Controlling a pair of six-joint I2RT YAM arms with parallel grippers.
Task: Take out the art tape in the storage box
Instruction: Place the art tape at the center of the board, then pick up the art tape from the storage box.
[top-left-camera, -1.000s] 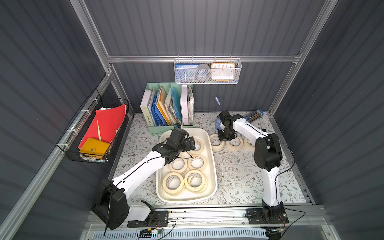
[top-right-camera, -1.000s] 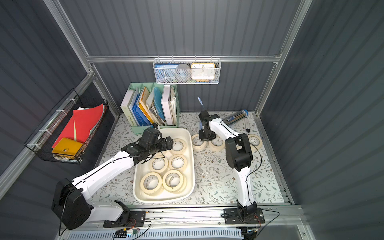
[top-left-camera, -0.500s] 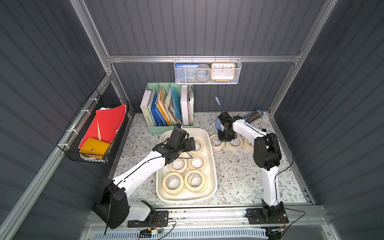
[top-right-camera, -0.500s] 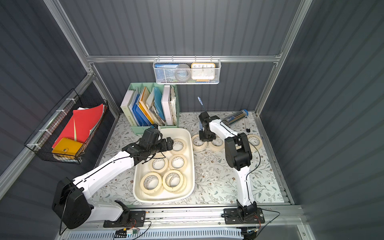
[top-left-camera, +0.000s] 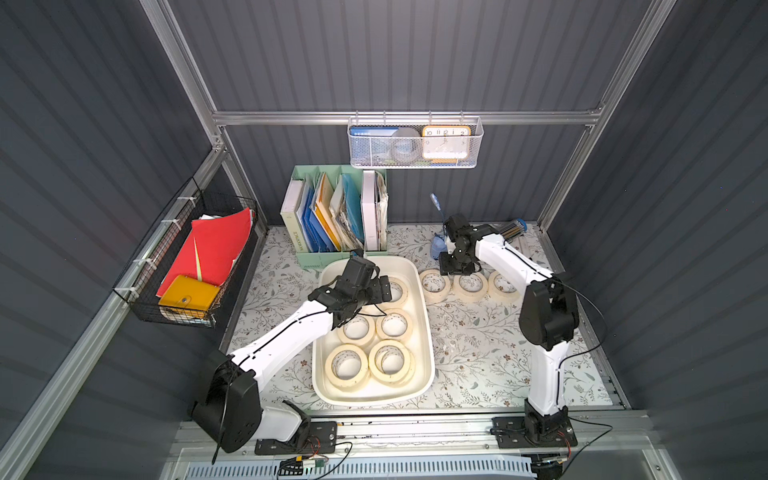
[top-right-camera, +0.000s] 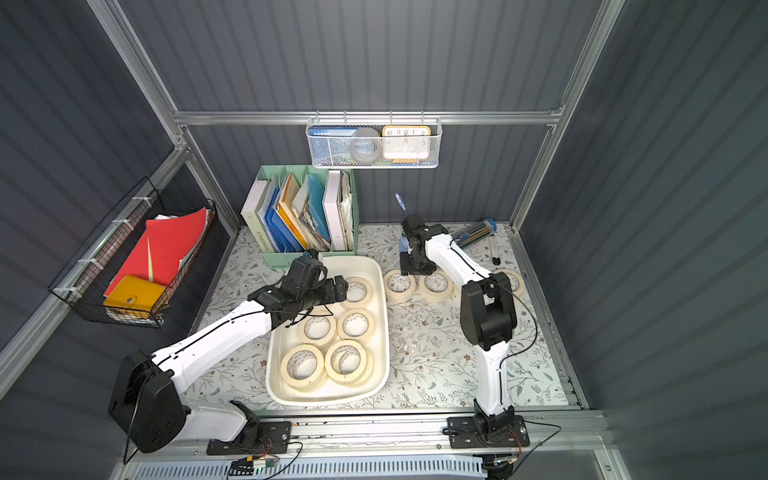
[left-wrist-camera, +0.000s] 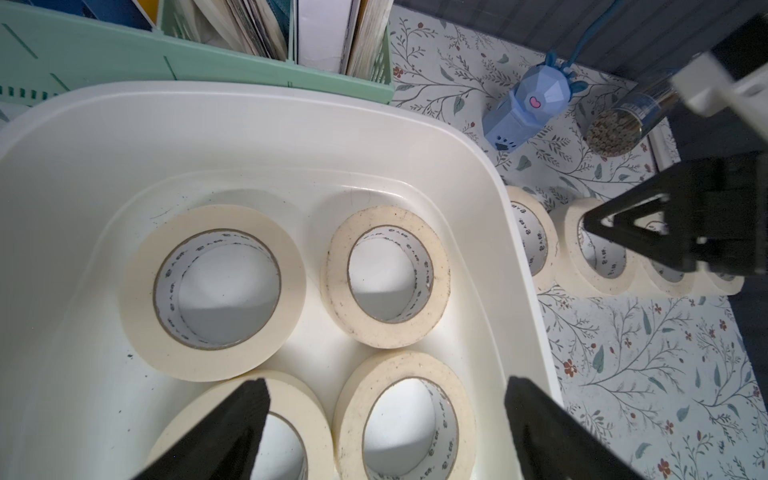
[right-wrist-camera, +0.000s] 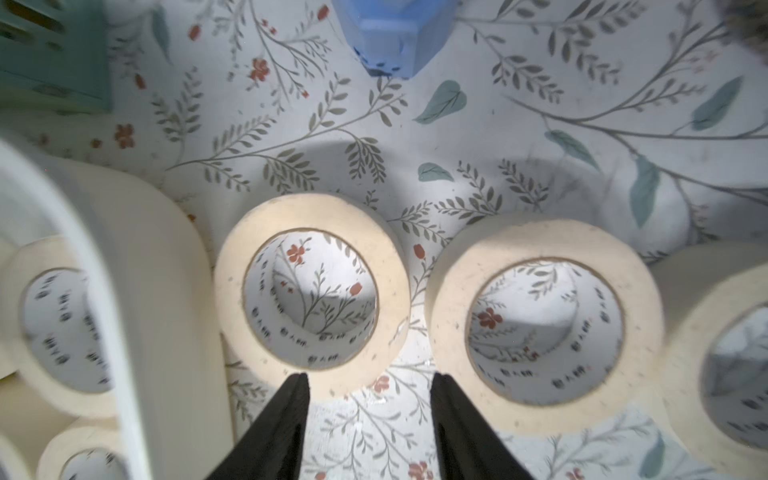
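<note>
Your left gripper hangs wide open over art tape lying in the storage box; your right gripper, part-open, holds nothing above rolls on the floral mat.

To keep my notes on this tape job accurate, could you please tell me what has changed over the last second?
The right gripper opened its jaws by the tape rolls lined up on the table; nothing sits between them now, so it has apparently let one go. The left gripper, open over the box, hardly moved, and the rolls kept their places.
</note>
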